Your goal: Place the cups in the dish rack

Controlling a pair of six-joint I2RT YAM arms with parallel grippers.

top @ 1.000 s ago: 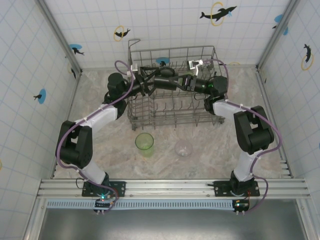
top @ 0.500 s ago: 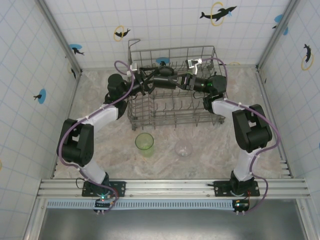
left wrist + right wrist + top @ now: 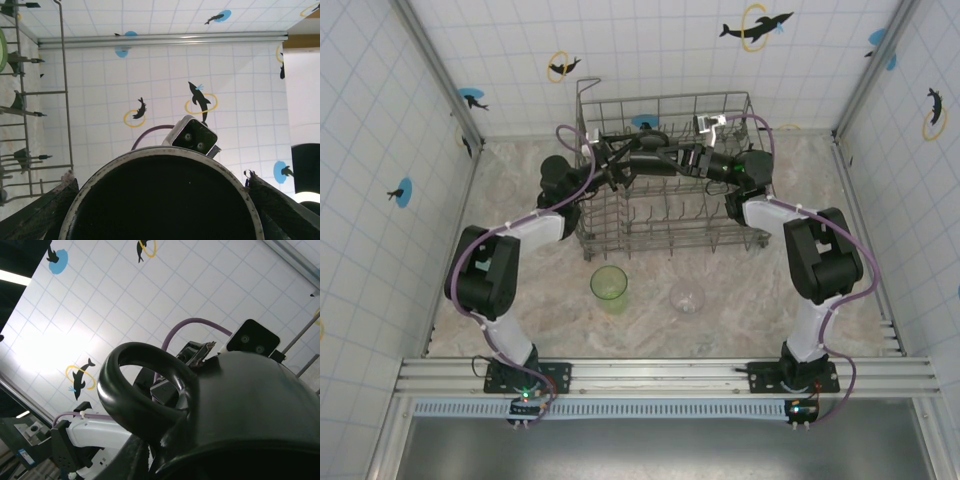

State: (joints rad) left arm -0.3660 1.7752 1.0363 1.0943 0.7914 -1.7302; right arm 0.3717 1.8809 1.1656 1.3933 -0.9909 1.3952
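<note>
The left jaws stand wide around the dark mug (image 3: 165,200), their fingers (image 3: 47,212) against its rim on both sides, so we read them as gripping it. The right jaws are slightly open, but we cannot tell whether they are moving: their camera has the mug's handle (image 3: 132,385) and body close up but no clear fingertip. From above, the mug hangs between the two arms over the back half of the dish rack (image 3: 665,238), above the tines and not resting on them. Over the last second the left arm (image 3: 535,228) has swung its elbow in toward the rack, while the mug has hardly shifted. We take this as a handover near its end, the left side taking the mug from the right arm (image 3: 820,262). The mug is not loaded yet and must still be lowered among the tines. The green tumbler (image 3: 609,284) and the clear tumbler (image 3: 687,297) stand where they were on the desk (image 3: 760,300), in front of the rack and apart from each other, waiting
</note>
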